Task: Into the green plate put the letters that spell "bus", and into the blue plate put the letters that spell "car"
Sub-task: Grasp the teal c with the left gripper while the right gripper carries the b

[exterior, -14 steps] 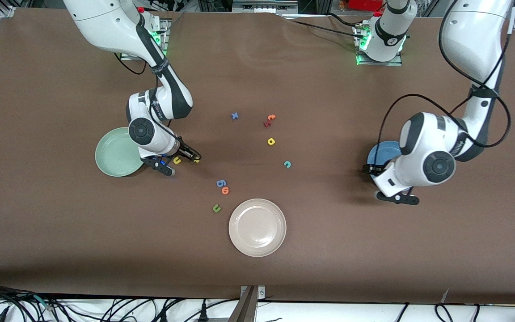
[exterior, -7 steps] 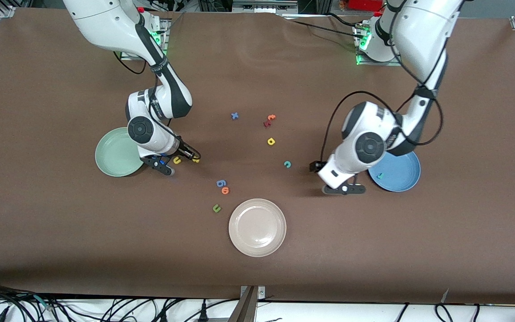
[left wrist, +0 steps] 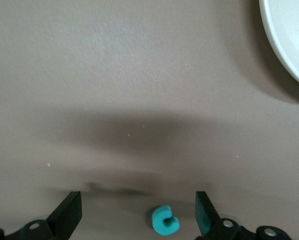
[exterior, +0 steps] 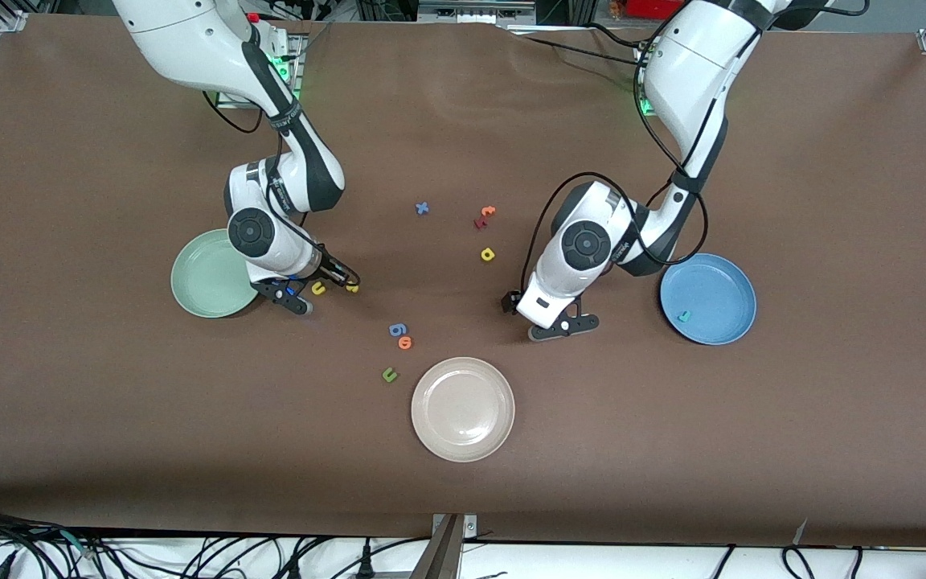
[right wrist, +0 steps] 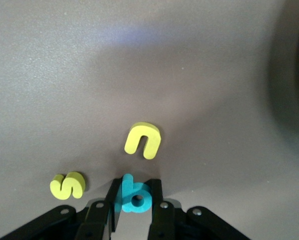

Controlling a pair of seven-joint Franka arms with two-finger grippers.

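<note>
My right gripper is shut on the teal b, low on the table beside the green plate. The yellow u and yellow s lie loose on the table close by, also seen as the u and s. My left gripper is open over the teal c, which sits between its fingers, closer to one. The arm hides the c in the front view. The yellow a lies on the table. The blue plate holds the teal r.
A beige-white plate sits nearest the front camera. A blue g-like letter, an orange o and a dark green u lie near it. A blue x and orange and dark red letters lie farther back.
The left arm has swung from over the blue plate to the middle of the table, over the teal c. The right gripper has closed on the teal b.
</note>
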